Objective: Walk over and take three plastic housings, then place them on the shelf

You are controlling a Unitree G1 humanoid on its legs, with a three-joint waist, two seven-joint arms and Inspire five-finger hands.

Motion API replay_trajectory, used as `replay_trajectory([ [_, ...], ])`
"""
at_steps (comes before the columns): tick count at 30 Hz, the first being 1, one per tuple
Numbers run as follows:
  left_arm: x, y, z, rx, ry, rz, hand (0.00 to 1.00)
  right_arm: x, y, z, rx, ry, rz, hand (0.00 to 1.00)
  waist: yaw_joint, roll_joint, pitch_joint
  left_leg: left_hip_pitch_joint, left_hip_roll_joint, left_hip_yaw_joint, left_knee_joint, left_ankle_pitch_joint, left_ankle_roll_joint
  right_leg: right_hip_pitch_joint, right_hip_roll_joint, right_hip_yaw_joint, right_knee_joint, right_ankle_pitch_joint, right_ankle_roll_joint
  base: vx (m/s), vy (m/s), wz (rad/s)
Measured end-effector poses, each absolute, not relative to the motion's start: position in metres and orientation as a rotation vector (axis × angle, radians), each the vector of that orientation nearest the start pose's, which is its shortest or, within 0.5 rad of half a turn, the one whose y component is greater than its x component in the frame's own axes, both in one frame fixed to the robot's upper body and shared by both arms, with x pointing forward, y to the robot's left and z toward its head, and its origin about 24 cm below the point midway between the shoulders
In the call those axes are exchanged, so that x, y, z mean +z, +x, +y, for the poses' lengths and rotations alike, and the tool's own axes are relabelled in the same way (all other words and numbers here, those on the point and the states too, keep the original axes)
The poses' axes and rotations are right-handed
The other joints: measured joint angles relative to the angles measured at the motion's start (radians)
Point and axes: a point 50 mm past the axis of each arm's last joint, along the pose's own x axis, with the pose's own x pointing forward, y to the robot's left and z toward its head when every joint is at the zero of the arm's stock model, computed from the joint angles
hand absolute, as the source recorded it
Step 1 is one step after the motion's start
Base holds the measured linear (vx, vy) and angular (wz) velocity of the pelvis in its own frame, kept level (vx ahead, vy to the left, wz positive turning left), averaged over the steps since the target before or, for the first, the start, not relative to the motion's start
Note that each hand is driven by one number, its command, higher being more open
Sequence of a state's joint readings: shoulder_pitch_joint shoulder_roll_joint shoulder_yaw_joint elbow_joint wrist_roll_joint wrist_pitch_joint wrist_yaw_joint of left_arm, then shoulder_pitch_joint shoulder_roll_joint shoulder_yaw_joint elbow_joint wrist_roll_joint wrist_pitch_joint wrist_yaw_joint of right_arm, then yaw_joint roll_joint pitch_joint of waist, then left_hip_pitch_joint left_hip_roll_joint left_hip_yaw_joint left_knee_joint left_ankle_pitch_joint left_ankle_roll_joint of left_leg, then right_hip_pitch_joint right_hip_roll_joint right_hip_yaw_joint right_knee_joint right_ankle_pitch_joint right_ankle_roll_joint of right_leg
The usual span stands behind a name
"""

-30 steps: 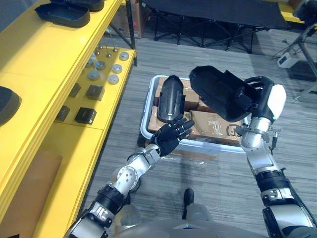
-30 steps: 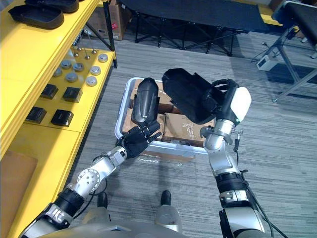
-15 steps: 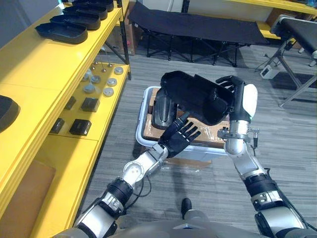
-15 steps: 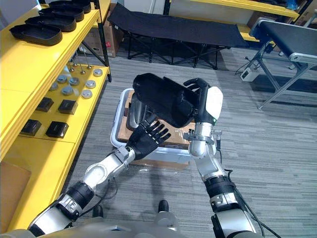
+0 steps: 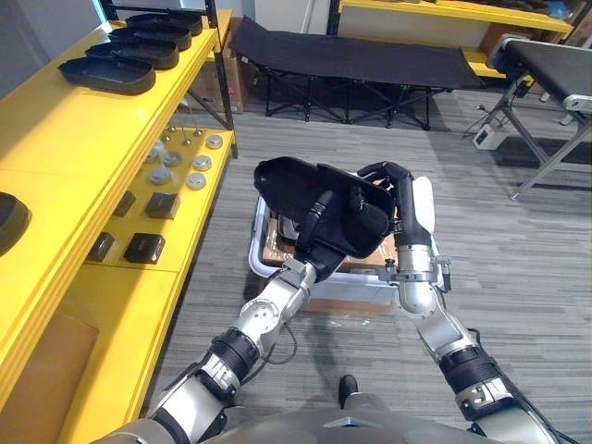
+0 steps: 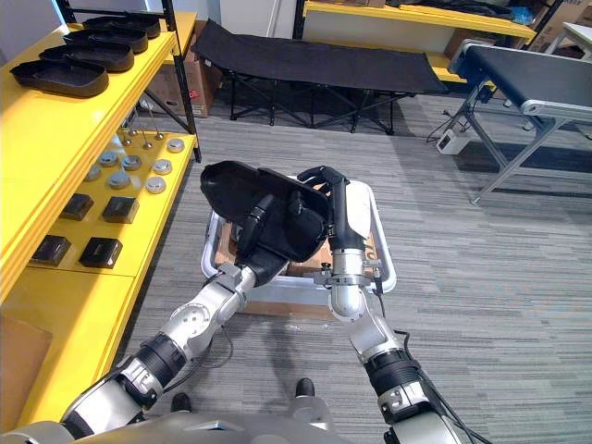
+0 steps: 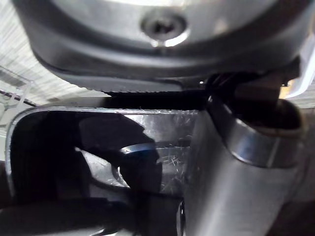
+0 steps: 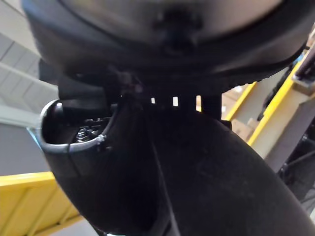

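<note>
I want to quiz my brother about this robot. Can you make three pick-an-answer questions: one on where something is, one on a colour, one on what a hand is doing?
1. Where is the held housing? A) on the floor B) over the bin C) behind the robot
2. What colour is the shelf? A) yellow B) green C) white
3. What is the right hand doing? A) hanging empty B) waving open C) gripping the housing
Answers: 1 B, it hangs over the white bin; 2 A, its boards are bright yellow; 3 C, its fingers curl over the housing's edge.
</note>
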State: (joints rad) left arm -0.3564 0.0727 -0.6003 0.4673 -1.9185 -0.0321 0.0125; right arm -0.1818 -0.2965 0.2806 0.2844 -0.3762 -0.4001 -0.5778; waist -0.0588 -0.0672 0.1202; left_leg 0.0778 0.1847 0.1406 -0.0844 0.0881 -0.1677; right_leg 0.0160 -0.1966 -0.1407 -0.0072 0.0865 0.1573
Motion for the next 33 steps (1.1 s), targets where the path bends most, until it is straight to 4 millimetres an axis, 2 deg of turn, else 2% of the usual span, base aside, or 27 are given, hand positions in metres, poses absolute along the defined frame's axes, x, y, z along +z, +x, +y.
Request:
replay_trajectory([
  [3, 0.005, 0.275, 0.028, -0.207, -1.514, 0.610, 0.00, 0.058, 0.265, -0.140, -0.117, -0.523, -0.463, 0.00, 0.000, -0.001, -0.001, 0.000, 0.000, 0.000, 0.000, 0.000, 0.000, 0.000, 0.000, 0.000, 0.000, 0.000, 0.000, 0.00, 0.000, 0.00],
  [7, 0.005, 0.273, 0.025, -0.218, -1.482, 0.598, 0.00, 0.052, 0.261, -0.144, -0.162, -0.496, -0.425, 0.00, 0.003, -0.002, -0.003, 0.000, -0.001, 0.000, 0.000, 0.000, 0.000, 0.002, -0.001, -0.003, 0.000, 0.000, 0.000, -0.01, 0.004, 0.02],
  [12, 0.004, 0.272, 0.023, -0.148, -1.451, 0.501, 0.00, 0.050, 0.259, -0.132, -0.169, -0.440, -0.419, 0.00, -0.002, -0.003, -0.006, 0.001, -0.001, 0.001, 0.000, 0.000, 0.000, 0.002, -0.001, -0.003, -0.003, -0.001, 0.000, 0.00, 0.002, -0.02],
  [13, 0.004, 0.272, 0.023, -0.139, -1.444, 0.491, 0.00, 0.049, 0.258, -0.131, -0.166, -0.442, -0.415, 1.00, 0.002, -0.003, -0.006, 0.000, -0.001, 0.001, 0.000, 0.000, 0.000, 0.002, -0.001, -0.003, -0.003, -0.001, 0.000, 0.00, 0.000, 0.00],
  [18, -0.001, 0.268, 0.032, -0.071, -1.349, 0.407, 0.00, 0.042, 0.250, -0.118, -0.117, -0.428, -0.405, 1.00, 0.005, -0.010, -0.011, 0.000, -0.001, 0.001, 0.000, 0.000, 0.000, 0.002, -0.001, -0.003, -0.003, -0.003, 0.001, 0.00, 0.000, 0.00],
  [21, 0.002, 0.273, 0.041, -0.016, -1.255, 0.367, 0.00, 0.030, 0.238, -0.109, -0.077, -0.400, -0.365, 1.00, 0.010, -0.011, -0.011, 0.000, -0.001, 0.000, 0.000, -0.002, 0.000, 0.002, -0.001, -0.003, -0.003, -0.004, 0.002, 0.00, 0.000, 0.00],
  [22, 0.005, 0.276, 0.046, 0.006, -1.167, 0.338, 0.00, 0.027, 0.234, -0.106, -0.074, -0.374, -0.343, 1.00, 0.013, -0.011, -0.011, 0.000, -0.001, 0.000, 0.000, -0.002, 0.000, 0.002, -0.001, -0.003, -0.003, -0.004, 0.002, 0.00, 0.000, 0.00],
  [26, 0.017, 0.281, 0.061, 0.079, -1.000, 0.244, 0.00, 0.017, 0.226, -0.103, -0.072, -0.282, -0.263, 1.00, 0.024, -0.013, -0.013, 0.000, -0.001, 0.000, 0.000, -0.003, 0.000, 0.002, -0.001, -0.003, -0.003, -0.004, 0.002, 0.00, 0.000, 0.00],
  [28, 0.027, 0.280, 0.070, 0.130, -0.846, 0.161, 0.00, 0.017, 0.221, -0.098, -0.076, -0.193, -0.213, 1.00, 0.027, -0.015, -0.014, 0.000, -0.001, -0.002, 0.001, -0.003, 0.000, 0.004, -0.001, -0.004, -0.003, -0.004, 0.002, 0.00, 0.000, 0.00],
  [33, 0.029, 0.273, 0.100, 0.301, -0.549, 0.031, 0.00, 0.010, 0.217, -0.104, -0.077, -0.042, -0.104, 1.00, 0.026, -0.030, -0.024, 0.002, -0.001, -0.007, 0.001, -0.008, 0.000, 0.012, -0.001, -0.009, -0.008, -0.004, 0.002, 0.00, 0.000, 0.03],
])
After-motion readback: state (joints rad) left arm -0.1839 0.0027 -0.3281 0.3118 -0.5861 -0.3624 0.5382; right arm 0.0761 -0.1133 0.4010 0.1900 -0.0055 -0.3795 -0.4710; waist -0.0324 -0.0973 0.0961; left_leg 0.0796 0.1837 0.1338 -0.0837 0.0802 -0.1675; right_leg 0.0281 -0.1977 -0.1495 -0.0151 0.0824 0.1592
